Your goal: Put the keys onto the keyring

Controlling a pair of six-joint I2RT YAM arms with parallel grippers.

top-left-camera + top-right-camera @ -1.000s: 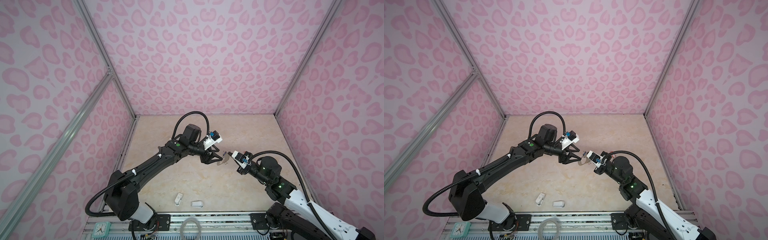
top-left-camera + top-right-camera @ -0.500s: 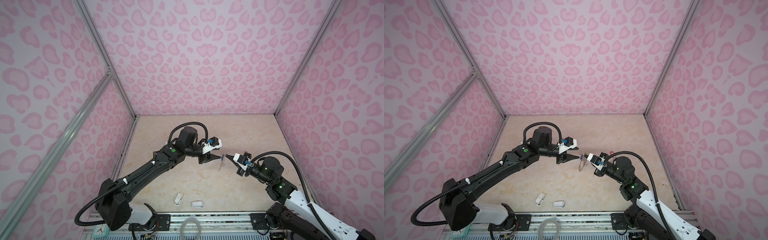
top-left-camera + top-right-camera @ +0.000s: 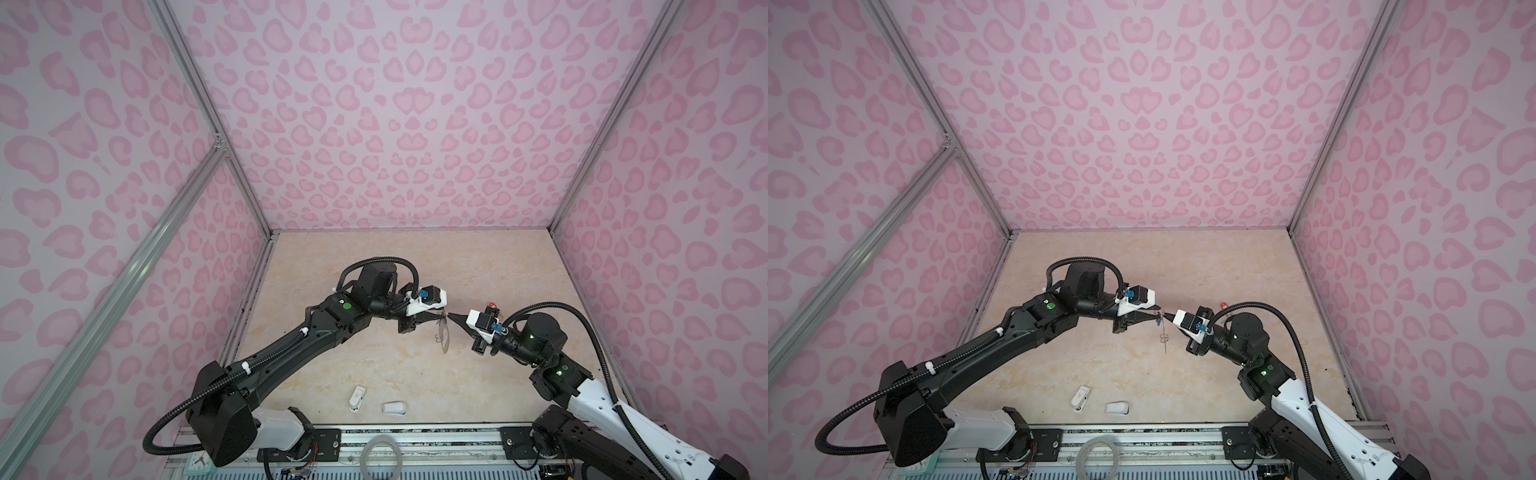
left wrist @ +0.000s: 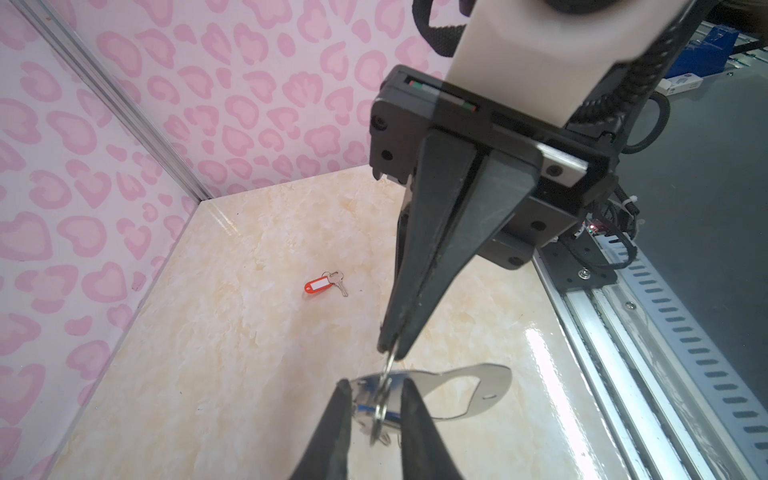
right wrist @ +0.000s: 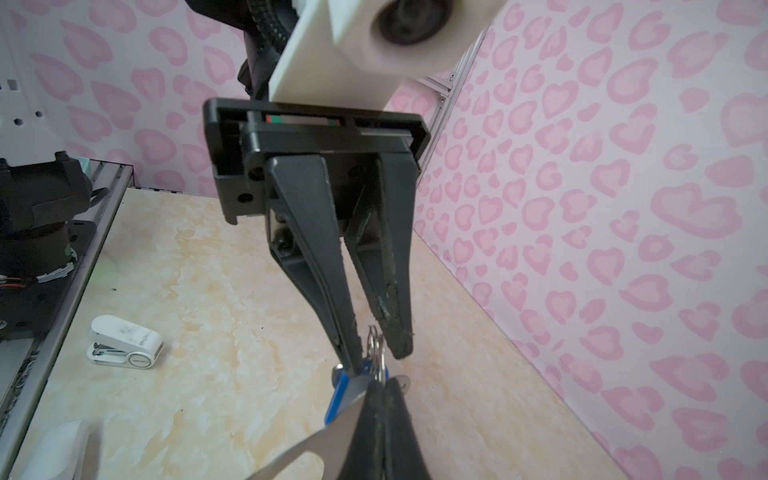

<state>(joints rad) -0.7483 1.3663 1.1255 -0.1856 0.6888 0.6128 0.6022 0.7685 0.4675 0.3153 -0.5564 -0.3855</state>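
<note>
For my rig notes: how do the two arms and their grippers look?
The left arm and right arm are black, each with a white link, a ribbed black cable loop and a green dot. The left gripper and right gripper have tapering black fingers under white camera mounts.

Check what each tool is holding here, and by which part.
Right tool pinches the keyring by a split ring at its edge; it hangs free. Left tool brackets a split ring; whether it grips cannot be told.
</note>
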